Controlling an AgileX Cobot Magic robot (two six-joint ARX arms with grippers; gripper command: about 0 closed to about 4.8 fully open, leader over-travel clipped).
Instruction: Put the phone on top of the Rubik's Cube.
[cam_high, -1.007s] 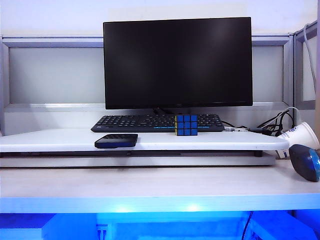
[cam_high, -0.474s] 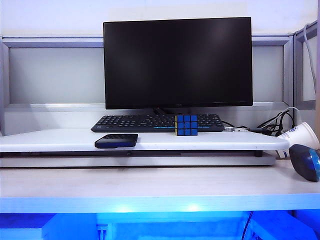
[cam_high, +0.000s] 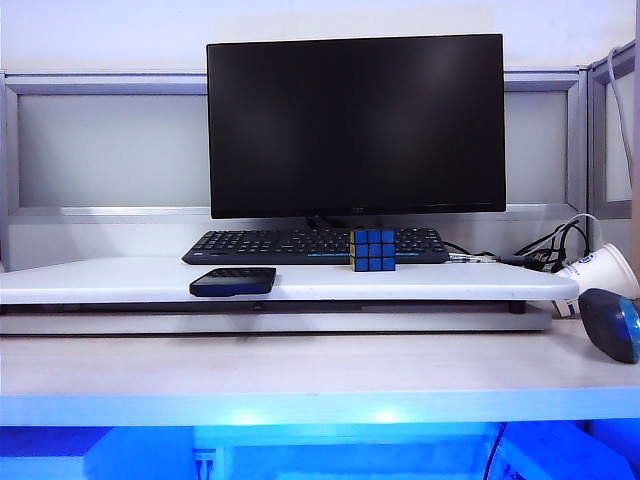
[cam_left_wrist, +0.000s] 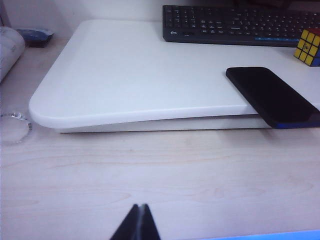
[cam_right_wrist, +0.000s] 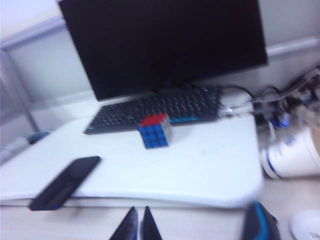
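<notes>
White riser board on wood desk; holds keyboard, phone, Rubik's Cube.

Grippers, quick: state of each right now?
Left gripper: closed, empty, above the bare desk.
Right gripper: closed, empty, short of the phone.

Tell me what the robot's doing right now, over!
Left gripper shut, low over the desk. Right gripper shut, short of the white board. Phone untouched on the board's front edge, left of the Rubik's Cube. Nothing between them.
</notes>
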